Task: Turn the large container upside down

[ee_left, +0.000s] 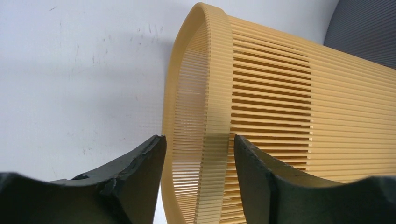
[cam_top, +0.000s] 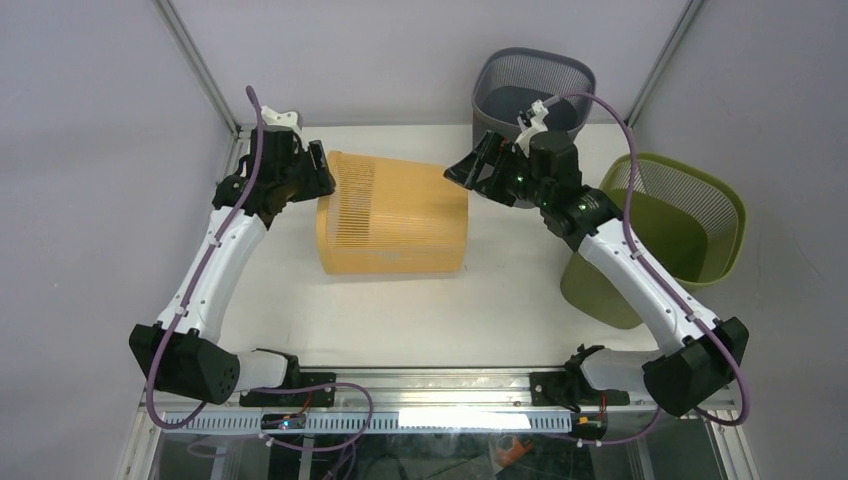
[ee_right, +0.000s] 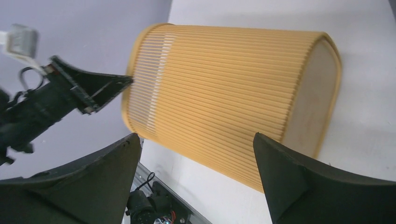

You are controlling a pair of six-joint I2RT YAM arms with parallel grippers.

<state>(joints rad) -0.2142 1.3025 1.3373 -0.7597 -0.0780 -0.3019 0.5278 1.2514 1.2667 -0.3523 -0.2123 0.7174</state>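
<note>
While the large container [cam_top: 395,220] lies on its side mid-table, mouth toward 9 o'clock and closed base toward 3, my left gripper [cam_top: 318,170] sits at its rim [ee_left: 215,93]. The rim band runs between my fingers, and the jaws are apart, not clamped.

My right gripper [cam_top: 478,168] hangs spread wide and empty just off the base's 1 o'clock corner, touching nothing.

The risk, as I judge it, is that a thin pinch on those slats could slip as I lever the mouth down, and the container could roll toward 6 o'clock or skid toward the green basket [cam_top: 690,215] at 3. If my right fingers meet the base off-centre, it could twist instead of tipping.

My left arm reaches long from 7 o'clock, wrist bent inward. My right arcs up from 5 o'clock, wrist turned toward 9.
</note>
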